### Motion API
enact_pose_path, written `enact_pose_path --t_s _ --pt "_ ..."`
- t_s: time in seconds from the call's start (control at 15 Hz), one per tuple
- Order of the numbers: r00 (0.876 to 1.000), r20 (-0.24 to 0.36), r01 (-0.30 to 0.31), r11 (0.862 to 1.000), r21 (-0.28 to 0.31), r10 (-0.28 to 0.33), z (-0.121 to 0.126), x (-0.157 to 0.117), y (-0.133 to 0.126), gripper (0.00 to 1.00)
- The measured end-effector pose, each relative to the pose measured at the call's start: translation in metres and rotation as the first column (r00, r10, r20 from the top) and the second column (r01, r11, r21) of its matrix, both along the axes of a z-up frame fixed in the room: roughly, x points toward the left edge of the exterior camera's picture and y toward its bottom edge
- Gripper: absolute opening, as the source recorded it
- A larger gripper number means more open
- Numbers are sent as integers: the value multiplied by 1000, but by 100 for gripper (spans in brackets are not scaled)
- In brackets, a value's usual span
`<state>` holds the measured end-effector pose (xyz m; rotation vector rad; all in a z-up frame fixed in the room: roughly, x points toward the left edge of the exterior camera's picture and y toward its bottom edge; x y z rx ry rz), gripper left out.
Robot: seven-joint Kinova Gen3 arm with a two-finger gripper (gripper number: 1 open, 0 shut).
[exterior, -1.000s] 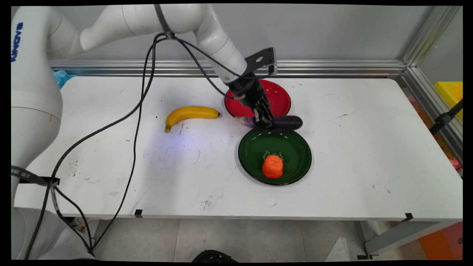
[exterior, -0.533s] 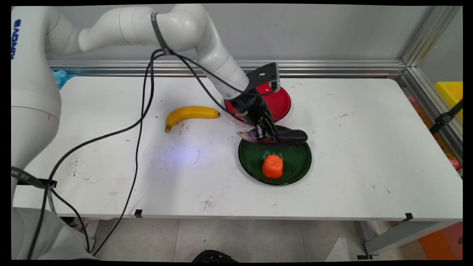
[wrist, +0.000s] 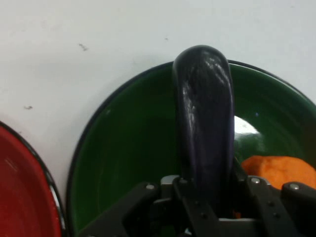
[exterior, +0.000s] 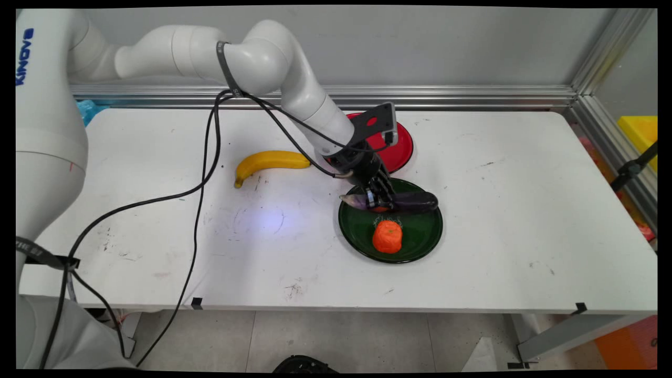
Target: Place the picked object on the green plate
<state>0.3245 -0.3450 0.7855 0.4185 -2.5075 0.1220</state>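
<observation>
One eggplant (exterior: pixel 409 201) sits squeezed in our gripper (exterior: pixel 379 202) over the green plate (exterior: pixel 420 241), beside the orange (exterior: pixel 387 236).

Only readable txt: "KINOVA" in blue caps, running vertically on the big white robot arm link (exterior: pixel 44 126) at main view's left edge; first letter partly cut off. No other labels, nos. or signs legible in main view. Hand view: no txt readable.
</observation>
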Motion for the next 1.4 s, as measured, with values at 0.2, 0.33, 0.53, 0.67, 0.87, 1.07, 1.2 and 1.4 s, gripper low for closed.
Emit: enact_pose_path --t_s 0.2,0.33,0.53,0.67,0.87,1.07,1.2,1.4 --pt "1000 -8 -3 1000 -21 3 -3 -1 -3 0" --pt "1000 -11 -3 1000 -31 3 -5 -1 -4 0" --pt "1000 -13 -2 999 -41 2 -9 0 -5 0" --pt "1000 -14 0 999 -44 0 -10 0 -5 0" --pt "1000 -15 4 999 -45 -5 -13 0 -5 0" --pt "1000 -16 9 999 -45 -10 -16 0 -4 0" --pt "1000 -19 12 999 -44 -13 -18 0 -4 0" --pt "1000 -26 16 999 -44 -17 -18 -1 -4 100"
